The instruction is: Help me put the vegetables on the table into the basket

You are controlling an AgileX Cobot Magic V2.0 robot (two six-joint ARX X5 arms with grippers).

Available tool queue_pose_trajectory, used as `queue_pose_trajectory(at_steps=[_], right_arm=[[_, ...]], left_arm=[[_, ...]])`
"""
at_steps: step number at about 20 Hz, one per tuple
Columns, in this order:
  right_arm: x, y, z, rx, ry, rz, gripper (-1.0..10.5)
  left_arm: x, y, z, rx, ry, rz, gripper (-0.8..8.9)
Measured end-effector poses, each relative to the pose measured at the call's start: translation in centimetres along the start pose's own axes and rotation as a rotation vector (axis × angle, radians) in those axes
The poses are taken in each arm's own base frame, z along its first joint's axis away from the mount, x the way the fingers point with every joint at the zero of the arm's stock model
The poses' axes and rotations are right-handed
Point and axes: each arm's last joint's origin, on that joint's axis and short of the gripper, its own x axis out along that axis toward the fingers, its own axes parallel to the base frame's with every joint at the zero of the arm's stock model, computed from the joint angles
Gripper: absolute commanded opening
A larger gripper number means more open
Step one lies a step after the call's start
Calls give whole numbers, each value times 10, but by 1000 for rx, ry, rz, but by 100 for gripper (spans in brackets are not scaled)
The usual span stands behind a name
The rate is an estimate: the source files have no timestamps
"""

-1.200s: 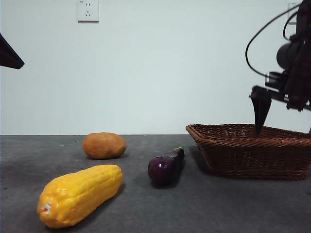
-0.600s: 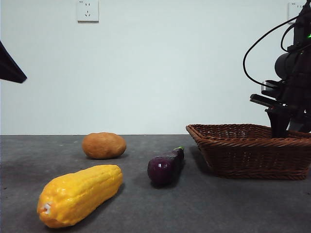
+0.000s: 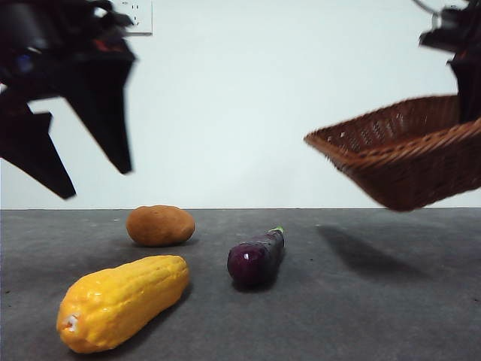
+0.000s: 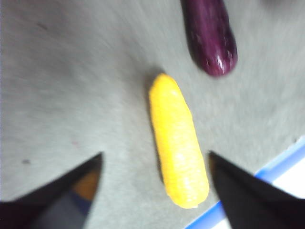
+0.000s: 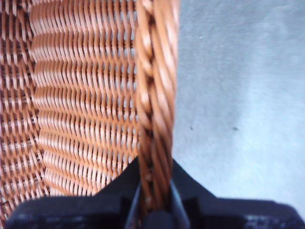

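The yellow corn cob (image 3: 124,301) lies on the table (image 3: 361,316) at the front left. The orange-brown potato (image 3: 160,225) lies behind it, and the purple eggplant (image 3: 257,257) lies in the middle. My left gripper (image 3: 96,184) hangs open above the left side of the table. In the left wrist view (image 4: 155,154) its jaws straddle the cob (image 4: 177,138) from above without touching it, with the eggplant (image 4: 209,36) beyond. My right gripper (image 3: 460,56) is shut on the basket's braided rim (image 5: 155,95). It holds the wicker basket (image 3: 409,154) tilted in the air at the right.
A wall socket (image 3: 135,15) sits high on the white back wall. The basket's shadow falls on the table at the right (image 3: 368,256). A blue strip (image 4: 286,162) marks the table's edge near the cob in the left wrist view.
My right gripper has lifted the basket off the table and tilted it. My left arm has come down into view from the upper left, over the cob.
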Motion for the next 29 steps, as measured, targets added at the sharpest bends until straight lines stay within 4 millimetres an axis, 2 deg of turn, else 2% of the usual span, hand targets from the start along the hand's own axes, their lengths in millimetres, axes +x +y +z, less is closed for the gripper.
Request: queue_pose_trajectory(at_steps=[4, 9, 14, 15, 16, 18, 19, 25, 27, 29], right_arm=[[-35, 8, -16, -23, -61, -2, -9], [-66, 15, -36, -42, -113, -4, -9], [-78, 17, -45, -44, -126, -13, -9], [-78, 17, -46, -43, -121, -13, -9], [-78, 17, -46, -42, -117, -13, -9], [-78, 17, -46, -42, -117, -13, -9], [-78, 17, -46, -42, -117, -13, -9], [-78, 17, -46, -42, -116, -14, -9], [-78, 17, -46, -41, -115, -14, -8], [-78, 17, -47, -39, -104, -16, -8]], left_arm=[[30, -16, 9, 52, 101, 17, 669], [65, -18, 10, 65, 205, 59, 664], [89, -25, 8, 95, 256, 74, 649], [89, -28, 7, 108, 253, 87, 578], [90, -30, 6, 122, 249, 107, 443], [91, -35, 4, 145, 246, 132, 97], [91, -36, 3, 151, 247, 132, -24], [87, -43, 4, 166, 275, 113, -8], [73, -50, 15, 181, 244, 82, -8], [46, -63, 29, 204, 151, -4, -8]])
